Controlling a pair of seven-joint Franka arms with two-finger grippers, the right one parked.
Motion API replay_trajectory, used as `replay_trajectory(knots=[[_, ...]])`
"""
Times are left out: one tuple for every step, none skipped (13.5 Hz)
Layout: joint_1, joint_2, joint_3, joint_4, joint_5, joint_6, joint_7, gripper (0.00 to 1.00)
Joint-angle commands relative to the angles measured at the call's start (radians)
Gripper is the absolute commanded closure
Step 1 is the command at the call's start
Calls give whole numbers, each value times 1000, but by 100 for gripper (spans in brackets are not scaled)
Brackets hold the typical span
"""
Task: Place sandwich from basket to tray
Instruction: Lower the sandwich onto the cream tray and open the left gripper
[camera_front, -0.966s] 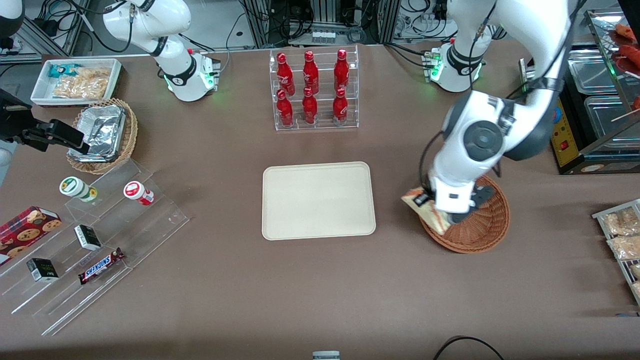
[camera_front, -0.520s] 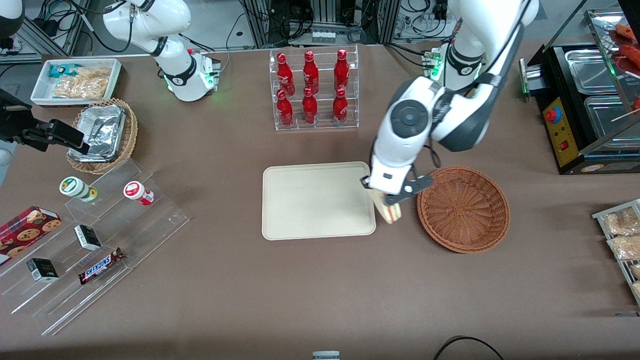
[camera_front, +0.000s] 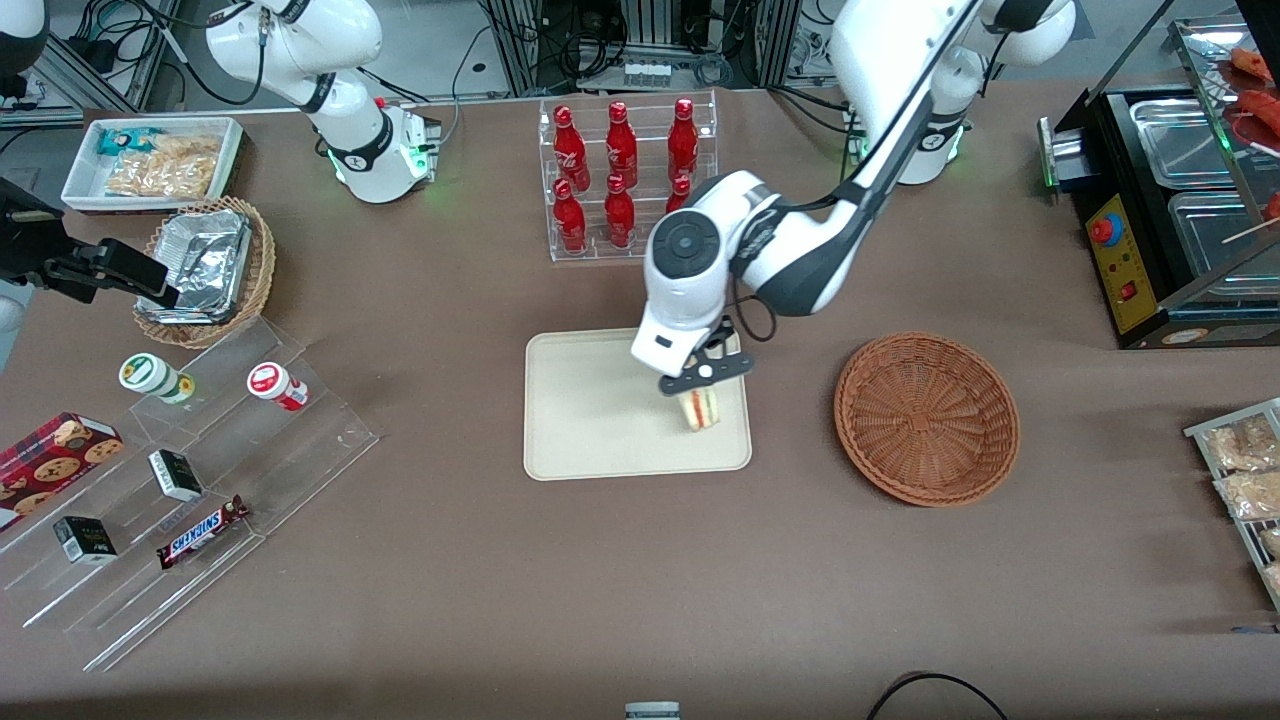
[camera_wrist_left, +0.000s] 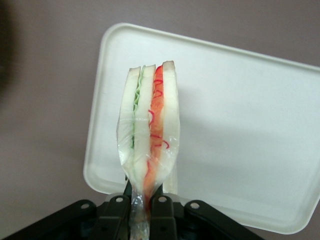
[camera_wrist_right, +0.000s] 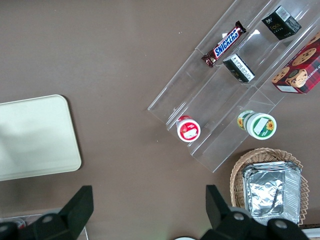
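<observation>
1. The sandwich (camera_front: 702, 408) hung over the tray (camera_front: 590, 420), centre frame, pinched by its wrapper in the hand (camera_front: 703, 378).
2. The basket (camera_front: 927, 417) sat centre-right.
3. Brown worktop (camera_front: 640, 580); cabling along the top edge.

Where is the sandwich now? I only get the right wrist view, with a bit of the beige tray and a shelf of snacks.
Observer: The triangular white-bread sandwich is held over the flat cream-beige rectangular tray, near the tray's end closest to the round reddish-brown wicker basket.
Operator: Is the hand holding it?
Observer: Yes, the hand is shut on its clear wrapper, in the left wrist view.
Operator: Anything left in the basket?
Observer: No, the front view shows only bare wicker inside.
</observation>
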Motion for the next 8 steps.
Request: replay_trajectory(knots=[[-64,95,14,112,20,-16,5,88],[-65,107,14,119,20,-1,6,89],[-68,119,14,119,20,27,6,89],[-75,133,14,117,20,59,19,89],[-82,147,14,119,20,82,38,89],[-90,155,14,119,20,90,43,89],[-92,156,14,119,20,90,43,90],[-95,159,14,120,20,90,43,89]])
